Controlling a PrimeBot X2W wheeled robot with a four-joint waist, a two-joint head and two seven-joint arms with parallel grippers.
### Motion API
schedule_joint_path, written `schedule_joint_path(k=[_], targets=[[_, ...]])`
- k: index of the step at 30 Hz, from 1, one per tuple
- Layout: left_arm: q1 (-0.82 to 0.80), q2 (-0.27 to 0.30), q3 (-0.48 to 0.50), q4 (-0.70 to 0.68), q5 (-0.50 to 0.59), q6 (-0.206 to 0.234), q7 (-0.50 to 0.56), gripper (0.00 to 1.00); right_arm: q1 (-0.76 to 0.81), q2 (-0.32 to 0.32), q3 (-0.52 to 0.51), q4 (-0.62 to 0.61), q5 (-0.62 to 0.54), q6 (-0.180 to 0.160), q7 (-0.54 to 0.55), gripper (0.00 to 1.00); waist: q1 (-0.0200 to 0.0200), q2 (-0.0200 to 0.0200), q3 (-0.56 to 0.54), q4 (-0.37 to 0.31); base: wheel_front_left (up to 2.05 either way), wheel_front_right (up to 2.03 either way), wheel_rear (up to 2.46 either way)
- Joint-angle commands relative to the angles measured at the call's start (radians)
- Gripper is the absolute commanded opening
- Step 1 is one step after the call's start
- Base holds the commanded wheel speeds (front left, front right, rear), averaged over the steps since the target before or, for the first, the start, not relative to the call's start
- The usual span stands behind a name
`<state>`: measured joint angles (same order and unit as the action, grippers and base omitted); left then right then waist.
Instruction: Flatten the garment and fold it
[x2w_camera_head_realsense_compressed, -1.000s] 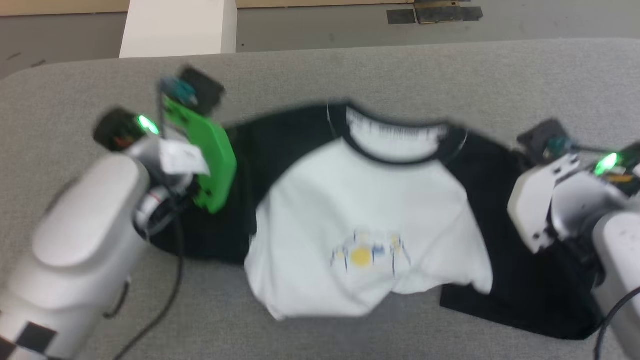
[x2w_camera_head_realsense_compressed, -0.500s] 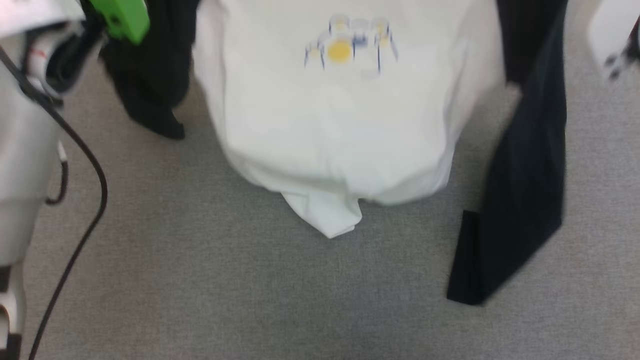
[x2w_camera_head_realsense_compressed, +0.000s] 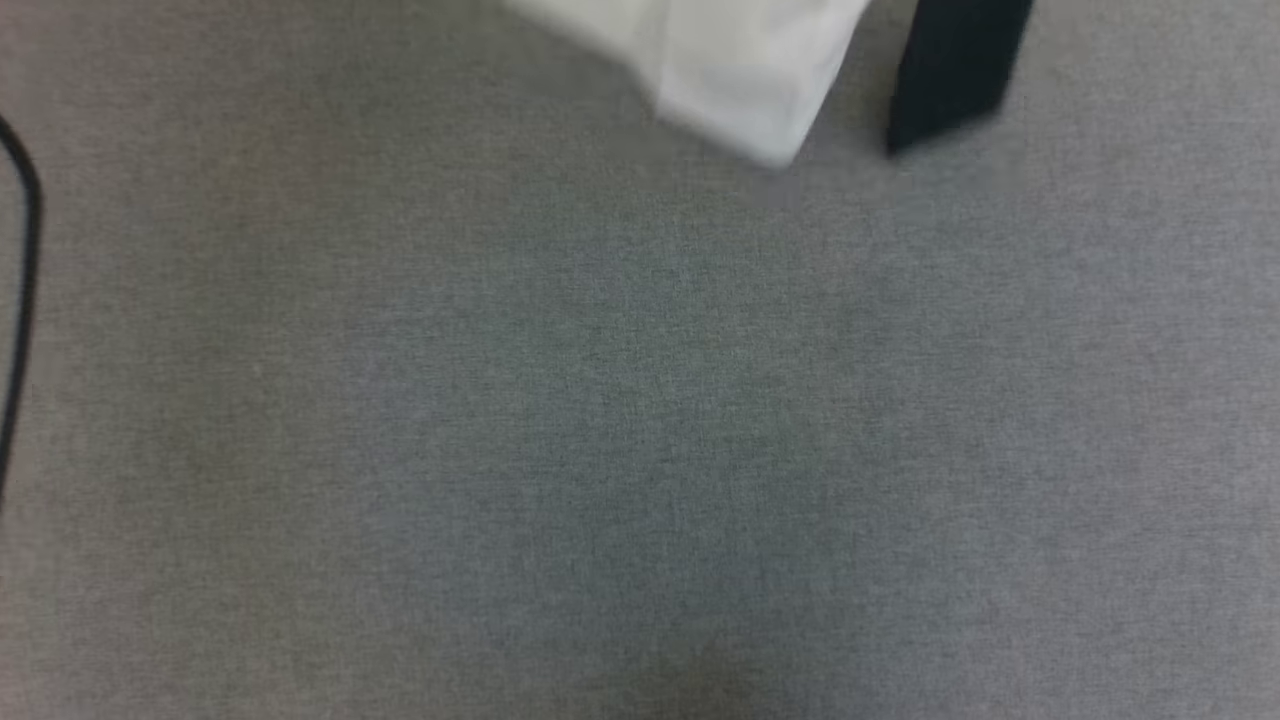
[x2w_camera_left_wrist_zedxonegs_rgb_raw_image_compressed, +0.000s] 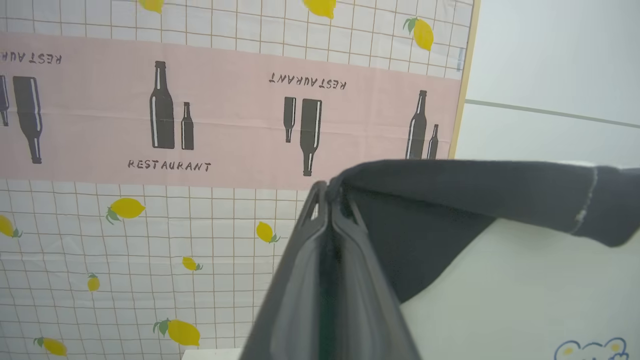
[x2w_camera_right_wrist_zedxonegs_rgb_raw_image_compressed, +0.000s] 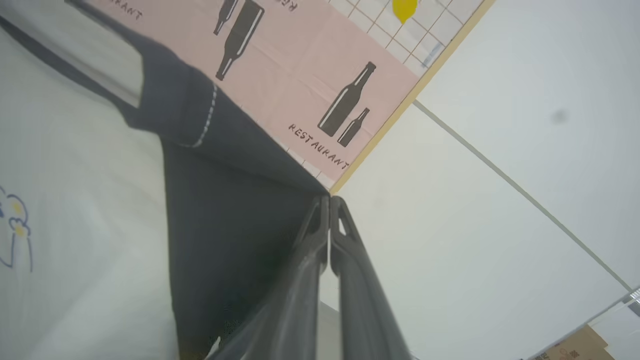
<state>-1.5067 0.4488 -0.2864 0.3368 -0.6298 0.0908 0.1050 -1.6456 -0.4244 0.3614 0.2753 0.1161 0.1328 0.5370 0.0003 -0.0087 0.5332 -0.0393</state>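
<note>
L end effector: fingers pressed together, pinching black shoulder fabric of the garment; R end effector: likewise clamped tight on black fabric at the other side of the collar, per wrist views. Garment hangs spread between the two, white body w/ part of a small blue-yellow print below the black top edge, lemon-and-bottle patterned cloth and pale wall behind. Head view (blurred): white hem and one black sleeve end at top of frame over grey counter, contact w/ counter cannot be determined; black cable at left edge.
</note>
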Motion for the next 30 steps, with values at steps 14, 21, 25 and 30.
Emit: schedule_joint_path(k=[14, 21, 25, 30], targets=[[0.0, -0.017, -0.017, 0.147, 0.008, -0.063, -0.105, 0.0, -0.056, 0.079, -0.052, 0.271, -0.092, -0.002, -0.227, 0.0, -0.0003, 0.0084, 0.055, -0.007, 0.0, 0.0, 0.0], [0.199, -0.011, -0.083, 0.228, -0.009, -0.139, -0.091, 0.0, 0.203, 0.048, 0.047, 0.269, 0.039, -0.002, -0.247, 0.0, -0.0003, 0.0084, 0.0, -0.011, 0.0, 0.0, 0.0], [0.342, 0.003, -0.138, 0.241, -0.012, -0.166, -0.049, 0.0, 0.373, 0.012, 0.096, 0.208, 0.127, -0.002, -0.229, 0.0, -0.0003, 0.0084, -0.061, -0.012, 0.0, 0.0, 0.0], [0.56, 0.021, -0.203, 0.202, -0.051, -0.191, 0.033, 0.0, 0.629, -0.061, 0.133, 0.06, 0.236, -0.002, -0.145, 0.0, -0.0003, 0.0084, -0.151, -0.005, 0.0, 0.0, 0.0]])
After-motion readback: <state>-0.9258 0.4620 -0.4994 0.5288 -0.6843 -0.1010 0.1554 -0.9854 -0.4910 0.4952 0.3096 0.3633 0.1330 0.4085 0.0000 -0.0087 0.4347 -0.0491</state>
